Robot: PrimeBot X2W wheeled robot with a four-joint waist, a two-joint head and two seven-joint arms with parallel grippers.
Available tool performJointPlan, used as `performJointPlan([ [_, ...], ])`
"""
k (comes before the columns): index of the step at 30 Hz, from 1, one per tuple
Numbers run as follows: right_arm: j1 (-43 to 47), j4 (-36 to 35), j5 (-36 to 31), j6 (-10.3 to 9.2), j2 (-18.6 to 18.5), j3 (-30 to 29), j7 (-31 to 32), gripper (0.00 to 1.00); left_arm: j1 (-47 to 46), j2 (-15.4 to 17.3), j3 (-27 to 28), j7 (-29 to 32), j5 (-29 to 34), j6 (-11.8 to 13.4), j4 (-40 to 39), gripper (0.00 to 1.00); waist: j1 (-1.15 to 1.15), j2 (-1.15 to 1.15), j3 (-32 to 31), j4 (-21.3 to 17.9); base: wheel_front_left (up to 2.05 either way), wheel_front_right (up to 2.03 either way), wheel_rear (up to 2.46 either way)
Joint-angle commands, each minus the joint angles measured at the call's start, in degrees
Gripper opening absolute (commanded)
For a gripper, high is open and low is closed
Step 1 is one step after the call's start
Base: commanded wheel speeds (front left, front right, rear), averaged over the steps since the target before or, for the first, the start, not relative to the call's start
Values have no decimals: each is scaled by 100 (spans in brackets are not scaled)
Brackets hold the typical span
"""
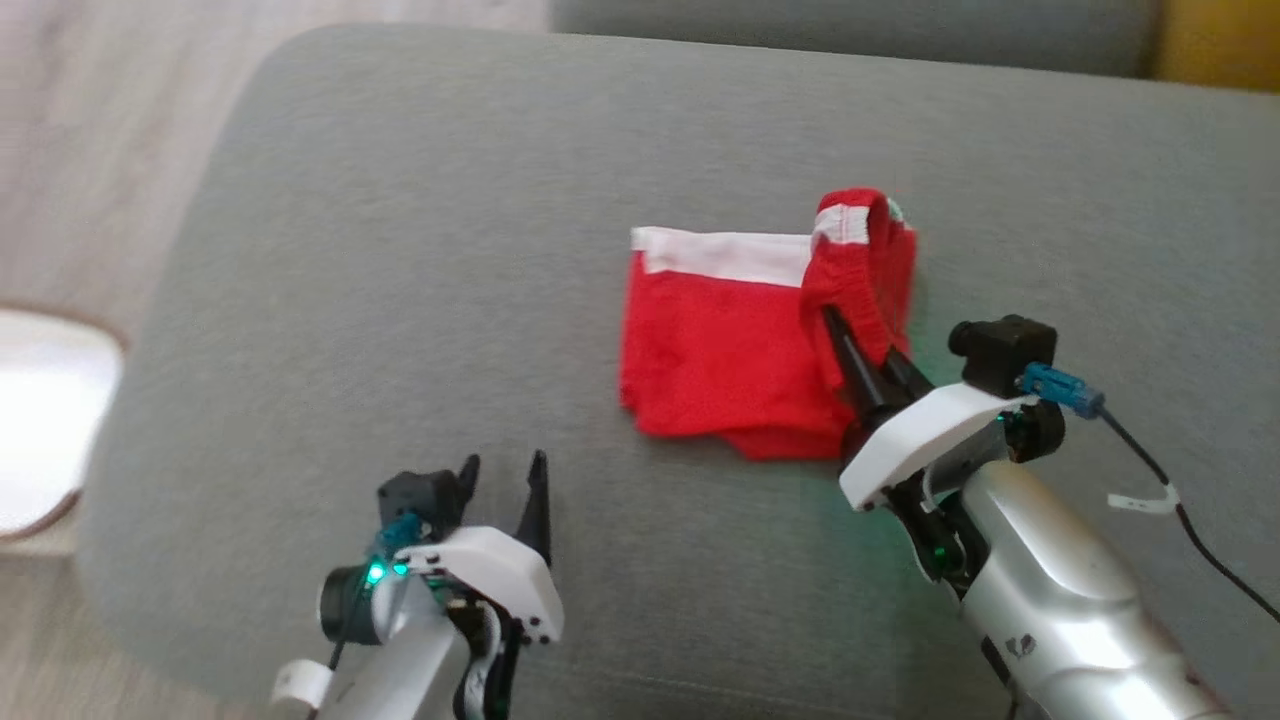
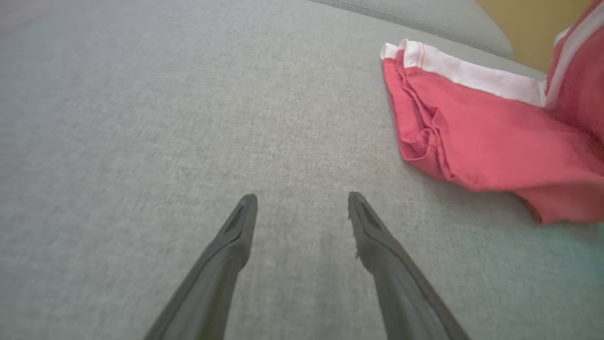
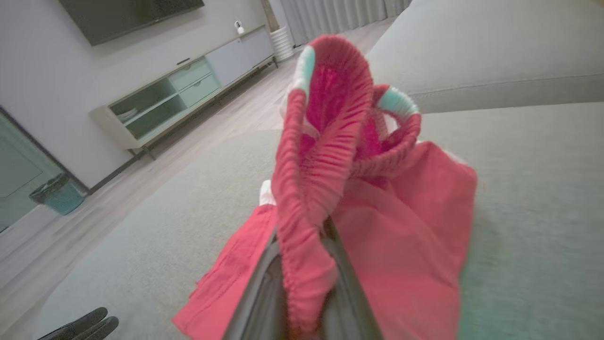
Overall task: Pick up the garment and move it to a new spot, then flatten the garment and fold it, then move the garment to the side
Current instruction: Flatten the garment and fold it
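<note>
The red shorts (image 1: 730, 340) lie on the right half of the grey sofa cushion (image 1: 400, 250), about halfway between its front edge and its back edge; their long side runs left to right, and a white stripe (image 1: 720, 255) runs along the side that faces the back edge. Most of the cloth lies flat on the cushion; the right end stands up off it in a loop. The right gripper (image 1: 850, 340) comes in from the front right corner, and its two dark fingers are squeezed tight on the stretchy band (image 3: 306, 198) at that raised end; in the right wrist view the band hangs up and over the fingers, so the hold looks firm. The left gripper (image 1: 503, 465) hangs over bare cushion near the front edge, left of the middle; its fingers are spread wide and hold nothing; the shorts are up and to the right of it, near but not touching. So the right arm is the nearer one, and it already has the cloth. I think the next move is to carry the raised end; the flat part lies to the left of the right gripper, so a fold would go leftward, across the long side. The left corner of the shorts (image 2: 410, 151) is the part nearest the left gripper, if that end needs pinning down.
</note>
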Motion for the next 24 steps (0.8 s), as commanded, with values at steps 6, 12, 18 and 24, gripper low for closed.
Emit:
performJointPlan([
  [6,-172,164,-192,37,147,116,95,12,108,94,-156,-34,-187,71,-273,100,0,0,-28,1063,0,0,0],
  [12,-287,283,-140,37,331,126,-182,100,139,94,-371,-34,-261,153,-353,100,0,0,3,1229,0,0,0],
  [18,-328,343,-426,37,317,-228,-423,100,80,94,-253,-34,-111,207,-380,100,0,0,-58,804,0,0,0],
  [24,6,-28,-1117,37,283,-1468,-451,100,43,94,86,-34,278,325,-672,100,0,0,-119,149,0,0,0],
])
